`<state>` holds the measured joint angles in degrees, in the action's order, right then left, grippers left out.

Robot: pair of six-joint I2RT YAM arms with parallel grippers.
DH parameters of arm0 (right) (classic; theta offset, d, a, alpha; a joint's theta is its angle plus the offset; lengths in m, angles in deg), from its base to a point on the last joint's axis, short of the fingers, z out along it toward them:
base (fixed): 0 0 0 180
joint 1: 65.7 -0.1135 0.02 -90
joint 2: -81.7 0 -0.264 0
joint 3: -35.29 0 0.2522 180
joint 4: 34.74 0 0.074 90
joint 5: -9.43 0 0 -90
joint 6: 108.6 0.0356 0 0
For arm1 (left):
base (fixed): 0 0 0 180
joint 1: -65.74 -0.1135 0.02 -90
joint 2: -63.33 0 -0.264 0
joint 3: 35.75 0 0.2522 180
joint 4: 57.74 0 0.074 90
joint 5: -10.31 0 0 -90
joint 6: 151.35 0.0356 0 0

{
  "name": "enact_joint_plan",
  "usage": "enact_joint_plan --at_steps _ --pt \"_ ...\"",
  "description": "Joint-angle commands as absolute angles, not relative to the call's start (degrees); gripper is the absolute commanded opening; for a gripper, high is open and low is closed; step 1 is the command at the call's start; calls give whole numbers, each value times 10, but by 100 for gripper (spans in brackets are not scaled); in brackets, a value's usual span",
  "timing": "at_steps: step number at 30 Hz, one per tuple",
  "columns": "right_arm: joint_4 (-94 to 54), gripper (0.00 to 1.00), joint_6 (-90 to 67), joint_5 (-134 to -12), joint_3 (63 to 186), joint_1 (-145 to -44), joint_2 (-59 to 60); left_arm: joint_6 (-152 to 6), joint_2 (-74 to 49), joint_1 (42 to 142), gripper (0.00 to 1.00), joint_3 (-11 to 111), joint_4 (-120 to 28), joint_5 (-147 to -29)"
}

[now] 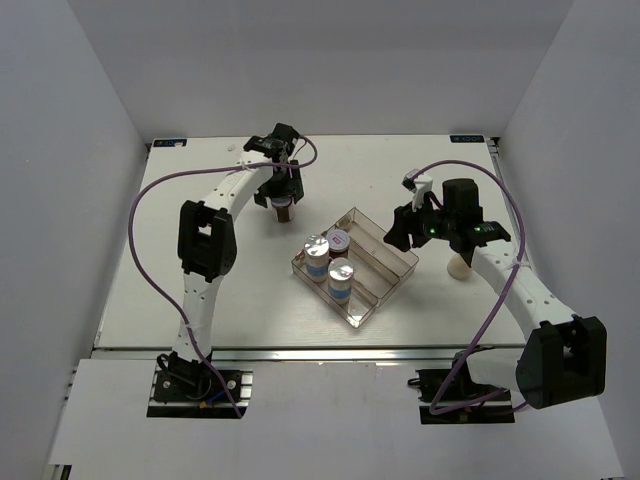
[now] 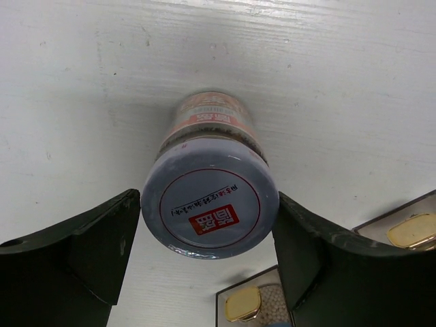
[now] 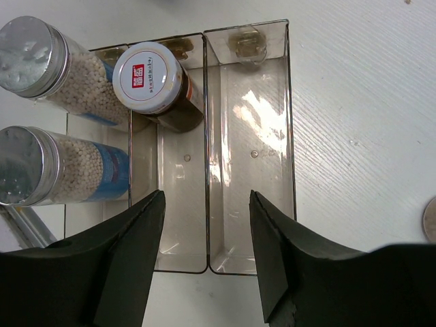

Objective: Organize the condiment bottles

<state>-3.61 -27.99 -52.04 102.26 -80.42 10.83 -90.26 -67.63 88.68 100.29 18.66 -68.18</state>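
Closing with the left pincer (image 2: 206,221) on the brown jar (image 2: 210,194) — a finger at either side of the red-marked lid, not yet gripping. Upright between the fingers, long axis running straight away from the palm down toward the table top (image 2: 327,82); whether resting there, hard to say. Off toward the right-finger side of that pincer and back toward the arm bases, the clear tray (image 1: 388,262), likely the destination: a sideways carry, best left to the left arm. Over the tray, the right pincer (image 3: 204,262), partly open and empty, hanging above the near ends of the middle and right lanes. Ahead of it in the left lane, the near silver-capped jar (image 3: 27,167) and beyond that the far silver-capped jar (image 3: 30,51); at the far end of the middle lane, a second brown jar (image 3: 153,82); nothing in the right lane. Back along the right forearm, outside the tray, a cream jar (image 1: 457,267) on the table.
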Motion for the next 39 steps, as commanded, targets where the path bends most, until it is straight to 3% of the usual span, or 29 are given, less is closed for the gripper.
enact_joint_plan --at_steps 1,8,12,13,17,19,20,23,39 --pt "-48 59 -278 -522 1048 -802 110 -897 -663 885 86 996 164 -684" --pt "-47 58 -278 -522 1044 -802 112 -894 -659 885 79 974 140 -685" --pt "-47 59 -279 -523 1043 -802 114 -894 -660 885 67 973 133 -689" --pt "-47 58 -280 -524 1043 -802 114 -894 -660 885 62 972 132 -690" --pt "-46 59 -280 -524 1040 -802 117 -891 -645 885 25 965 125 -695" --pt "-45 58 -280 -524 1039 -802 118 -883 -635 886 15 965 125 -702" --pt "-45 58 -280 -524 1039 -802 118 -878 -628 887 5 965 123 -705" --pt "-45 58 -280 -523 1040 -802 118 -857 -593 898 0 964 121 -707" --pt "-50 58 -276 -512 1044 -802 112 -821 -459 972 0 960 117 -792"
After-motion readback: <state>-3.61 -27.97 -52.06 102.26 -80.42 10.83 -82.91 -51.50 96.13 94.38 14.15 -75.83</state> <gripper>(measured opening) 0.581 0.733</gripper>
